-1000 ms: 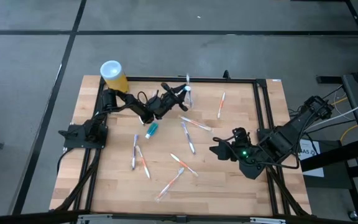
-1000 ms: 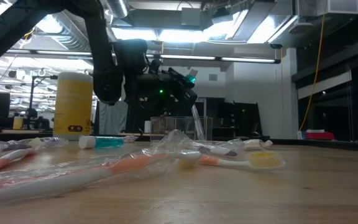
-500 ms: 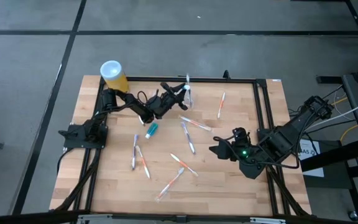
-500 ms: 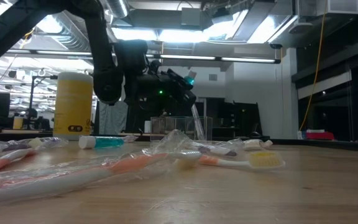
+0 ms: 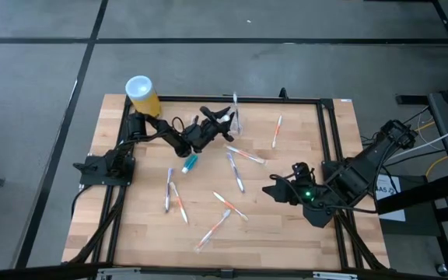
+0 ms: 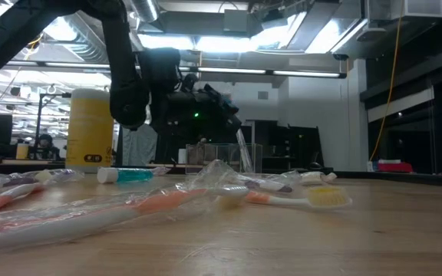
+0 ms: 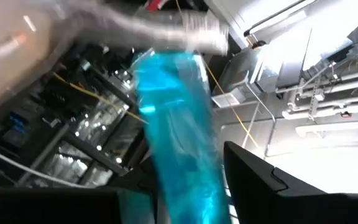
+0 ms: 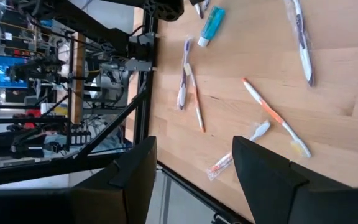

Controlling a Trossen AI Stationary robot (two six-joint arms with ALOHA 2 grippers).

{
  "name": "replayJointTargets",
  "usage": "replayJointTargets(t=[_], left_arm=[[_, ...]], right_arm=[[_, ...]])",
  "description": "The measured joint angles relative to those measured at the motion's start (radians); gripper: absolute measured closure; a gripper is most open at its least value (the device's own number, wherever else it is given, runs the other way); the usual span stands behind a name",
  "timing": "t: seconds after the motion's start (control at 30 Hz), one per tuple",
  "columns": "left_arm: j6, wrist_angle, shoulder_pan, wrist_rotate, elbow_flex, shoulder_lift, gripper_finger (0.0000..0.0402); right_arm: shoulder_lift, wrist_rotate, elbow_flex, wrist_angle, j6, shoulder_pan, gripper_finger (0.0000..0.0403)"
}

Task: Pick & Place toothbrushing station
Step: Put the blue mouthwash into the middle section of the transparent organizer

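Near the counter's (image 5: 286, 225) right edge the right hand (image 5: 273, 189) waits, fingers apart and empty. Towards the far edge, the left hand (image 5: 225, 118) is opening around a teal toothpaste tube, it seems, above the clear toothbrushing station (image 6: 225, 156). Next, probably, finish releasing the tube.

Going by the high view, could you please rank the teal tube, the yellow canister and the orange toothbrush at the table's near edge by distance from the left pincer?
1. The teal tube, on the table just beside the left pincer.
2. The yellow canister, at the table's far left corner.
3. The orange toothbrush, near the front edge, farthest.
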Motion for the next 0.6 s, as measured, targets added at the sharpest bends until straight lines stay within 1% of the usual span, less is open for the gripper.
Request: replayJointTargets(t=[0.1, 0.2, 0.43, 0.6], left_arm=[[-0.001, 0.0, -0.004, -0.013, -0.038, 0.0, 0.0274], [-0.001, 0.001, -0.004, 0.0, -0.06, 0.0, 0.0276], [0.004, 0.001, 0.004, 0.028, -0.065, -0.001, 0.0277], [0.041, 0.002, -0.012, 0.033, -0.076, -0.042, 0.0277]], right_arm=[[0.003, 0.032, 0.0, 0.002, 0.012, 0.013, 0.019], [0.003, 0.038, 0.0, 0.002, 0.016, 0.017, 0.019], [0.004, 0.038, 0.0, 0.001, 0.018, 0.017, 0.019], [0.004, 0.038, 0.0, 0.003, 0.015, 0.017, 0.019]])
